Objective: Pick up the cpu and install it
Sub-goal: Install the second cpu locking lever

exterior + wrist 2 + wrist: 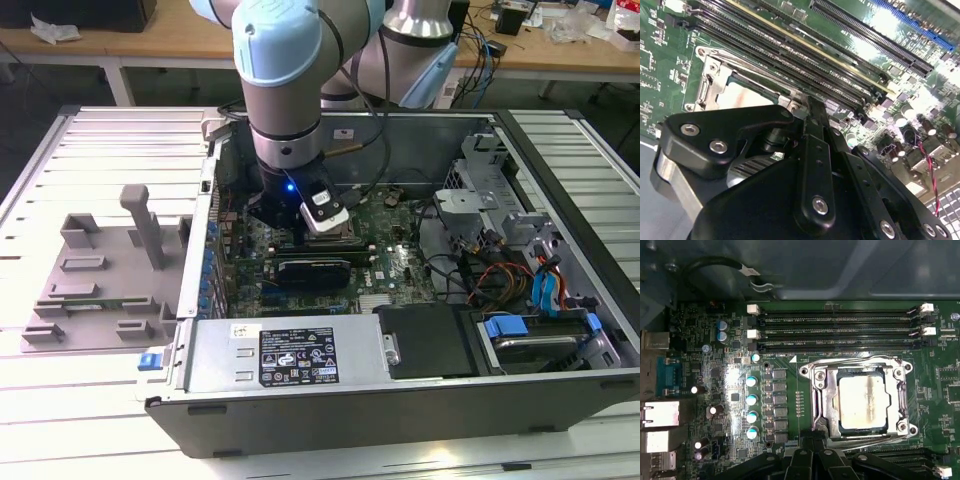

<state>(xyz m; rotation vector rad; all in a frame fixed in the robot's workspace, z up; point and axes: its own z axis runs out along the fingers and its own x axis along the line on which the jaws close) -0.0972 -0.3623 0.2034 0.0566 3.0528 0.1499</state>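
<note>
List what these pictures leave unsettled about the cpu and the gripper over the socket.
- Fingertips of the gripper: in the first wrist view the lower edge cuts them off; whether they touch the cpu is unclear.
- The cpu in the second wrist view: the gripper's black linkage hides its near part.
- The socket frame: the exterior view has the arm standing in front of it.

Even overhead light filled the exterior view, and the ribbed bench (90, 150) read pale and nearly washed out. A glare patch burned on the motherboard (732, 377) at nine o'clock in the first wrist view. The cpu (863, 402) lid showed a smeared sheen. In the second wrist view the black claw (805, 115) linkage sat soft and dark, with hot reflections at one o'clock.
</note>
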